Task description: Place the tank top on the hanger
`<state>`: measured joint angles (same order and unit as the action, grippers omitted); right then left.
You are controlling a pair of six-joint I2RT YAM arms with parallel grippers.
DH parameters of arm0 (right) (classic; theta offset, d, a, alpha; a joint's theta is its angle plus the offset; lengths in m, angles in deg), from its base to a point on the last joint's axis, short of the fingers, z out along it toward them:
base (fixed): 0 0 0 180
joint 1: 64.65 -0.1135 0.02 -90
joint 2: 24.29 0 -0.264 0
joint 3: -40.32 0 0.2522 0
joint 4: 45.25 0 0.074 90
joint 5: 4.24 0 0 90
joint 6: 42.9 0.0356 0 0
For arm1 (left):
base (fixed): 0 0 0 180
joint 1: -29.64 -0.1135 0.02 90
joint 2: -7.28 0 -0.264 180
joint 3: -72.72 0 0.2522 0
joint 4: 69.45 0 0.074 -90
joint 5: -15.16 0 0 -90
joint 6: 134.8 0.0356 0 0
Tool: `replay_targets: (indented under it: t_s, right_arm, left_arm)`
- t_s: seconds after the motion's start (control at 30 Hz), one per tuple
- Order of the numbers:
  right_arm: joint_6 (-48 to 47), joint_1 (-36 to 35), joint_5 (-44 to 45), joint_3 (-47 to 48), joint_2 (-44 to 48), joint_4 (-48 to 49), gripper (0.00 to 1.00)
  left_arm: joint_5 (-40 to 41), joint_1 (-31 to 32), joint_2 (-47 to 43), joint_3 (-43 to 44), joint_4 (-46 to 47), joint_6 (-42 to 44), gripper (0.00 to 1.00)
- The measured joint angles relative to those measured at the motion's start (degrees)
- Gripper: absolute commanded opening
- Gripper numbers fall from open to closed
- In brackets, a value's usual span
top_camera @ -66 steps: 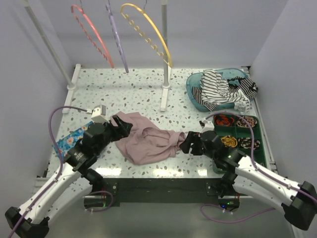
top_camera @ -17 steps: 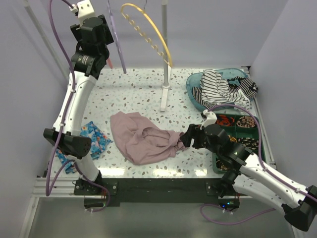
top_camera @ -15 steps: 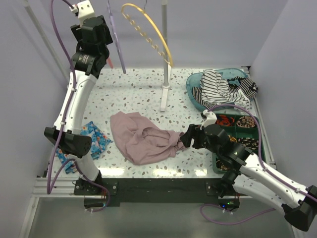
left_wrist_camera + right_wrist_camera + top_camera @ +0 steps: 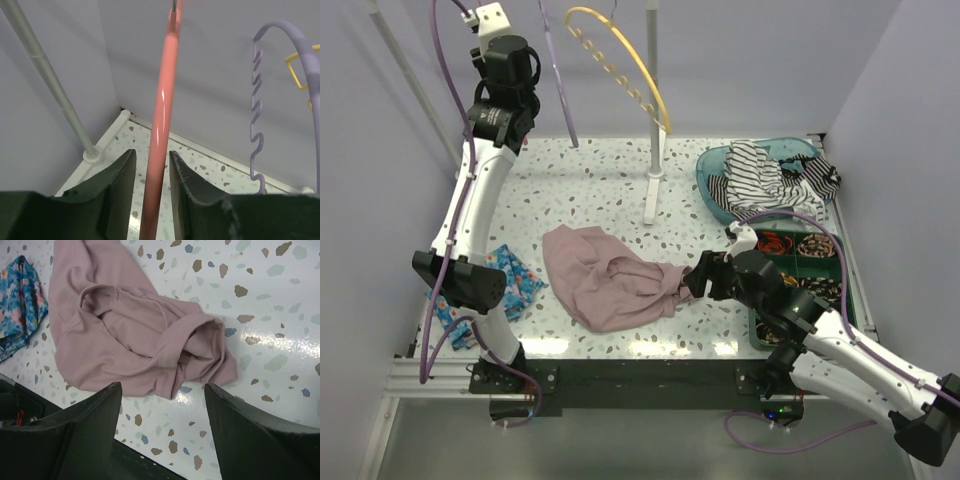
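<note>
The dusty-pink tank top (image 4: 605,280) lies crumpled on the speckled table, also in the right wrist view (image 4: 125,335). My right gripper (image 4: 692,282) is open wide and empty just off the top's right edge (image 4: 162,386). My left gripper (image 4: 515,70) is raised high at the back-left rail. In the left wrist view its fingers stand close on both sides of the coral-pink hanger (image 4: 162,125), with thin gaps showing, so the gripper (image 4: 151,153) is open around it. In the top view the hanger is hidden behind the left arm.
The lilac hanger (image 4: 558,90) and the yellow hanger (image 4: 620,60) hang right of the left gripper. A white rack post (image 4: 651,170) stands mid-table. A blue floral cloth (image 4: 510,280) lies left. A teal basket (image 4: 712,160) holds the striped garment; a green compartment tray (image 4: 848,285) sits at right.
My left arm has let go of the tank top and risen from the table to the coral hanger, then edged slightly higher. The tank top still lies crumpled. The right arm has barely moved.
</note>
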<state>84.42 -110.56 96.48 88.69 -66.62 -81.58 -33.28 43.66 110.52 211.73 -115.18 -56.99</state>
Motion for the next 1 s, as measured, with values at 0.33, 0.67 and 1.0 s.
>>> replay_targets:
  t_s: [0.33,0.67,1.0]
  right_arm:
    - [0.0,0.0,0.0,0.0,-0.7,-0.1,0.71]
    - [-0.9,0.0,0.2,1.0,-1.9,-0.1,0.71]
    - [-2.0,0.0,0.2,1.9,-3.5,0.3,0.71]
  left_arm:
    - [0.7,-0.8,-0.2,-0.8,2.6,3.2,0.08]
    - [-1.4,-0.9,-3.4,-1.4,5.2,7.2,0.00]
    - [-4.0,-0.9,-10.3,-6.1,7.8,9.0,0.00]
